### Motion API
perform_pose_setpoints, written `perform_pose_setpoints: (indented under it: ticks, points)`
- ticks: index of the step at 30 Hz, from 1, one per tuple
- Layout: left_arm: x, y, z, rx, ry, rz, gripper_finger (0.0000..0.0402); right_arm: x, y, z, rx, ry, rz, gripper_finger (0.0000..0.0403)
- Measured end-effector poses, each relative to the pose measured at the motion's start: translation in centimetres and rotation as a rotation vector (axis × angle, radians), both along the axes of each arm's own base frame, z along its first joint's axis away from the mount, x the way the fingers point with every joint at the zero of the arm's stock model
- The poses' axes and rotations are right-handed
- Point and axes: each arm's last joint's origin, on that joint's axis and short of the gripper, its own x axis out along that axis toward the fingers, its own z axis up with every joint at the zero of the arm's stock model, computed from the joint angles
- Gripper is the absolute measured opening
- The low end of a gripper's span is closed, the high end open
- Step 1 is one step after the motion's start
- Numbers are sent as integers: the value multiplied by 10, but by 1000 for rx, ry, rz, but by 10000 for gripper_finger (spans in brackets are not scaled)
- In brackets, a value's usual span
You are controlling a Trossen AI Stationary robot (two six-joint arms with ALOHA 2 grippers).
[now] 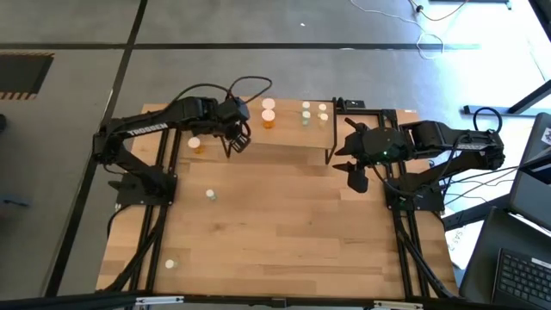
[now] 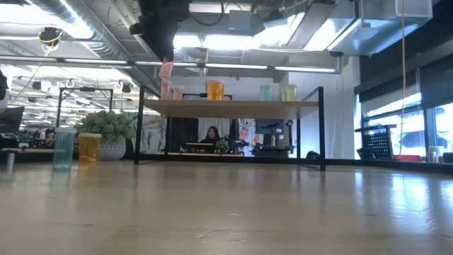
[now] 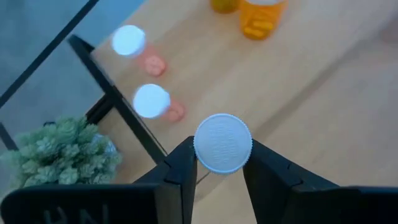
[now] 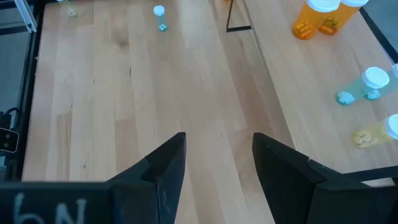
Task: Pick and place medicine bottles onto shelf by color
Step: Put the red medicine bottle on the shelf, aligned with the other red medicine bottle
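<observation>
My left gripper (image 3: 221,165) (image 1: 234,142) hangs over the left end of the shelf (image 2: 233,106), shut on a pink bottle (image 2: 166,69) with a white cap (image 3: 222,143). Two pink bottles (image 3: 149,102) (image 3: 130,43) stand on the shelf's left end below it. Farther along the board stand orange bottles (image 2: 214,90), two green ones (image 2: 265,92) and two yellow ones (image 2: 289,92). My right gripper (image 4: 217,155) (image 1: 357,172) waits open above the table by the shelf's right end, nothing between its fingers. My left gripper pinches the pink bottle between its two fingers, which stand on either side of the white cap (image 3: 245,149). The fingers slant down from above. The bottle hangs upright, cap up, lifted clear of the shelf board.
A spiky green plant (image 3: 62,152) stands off the shelf's left end. An orange bottle (image 2: 88,146) and a teal one (image 2: 62,149) stand on the table at the left. Small bottles (image 1: 209,195) (image 1: 170,264) stand on the open tabletop nearer the front.
</observation>
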Motion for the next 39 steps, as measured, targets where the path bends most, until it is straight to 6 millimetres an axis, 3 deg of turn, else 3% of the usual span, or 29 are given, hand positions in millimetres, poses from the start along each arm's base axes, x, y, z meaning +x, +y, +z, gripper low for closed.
perform_pose_setpoints:
  ticks: [8,22,39]
  points:
    - [-5,3,-2,-32,5,81,106,0,0,0,-1,0,0,188]
    - [3,-1,-32,-22,17,73,106,0,0,0,-20,4,16,188]
    - [1,4,-35,-9,27,118,106,0,0,0,-19,4,17,188]
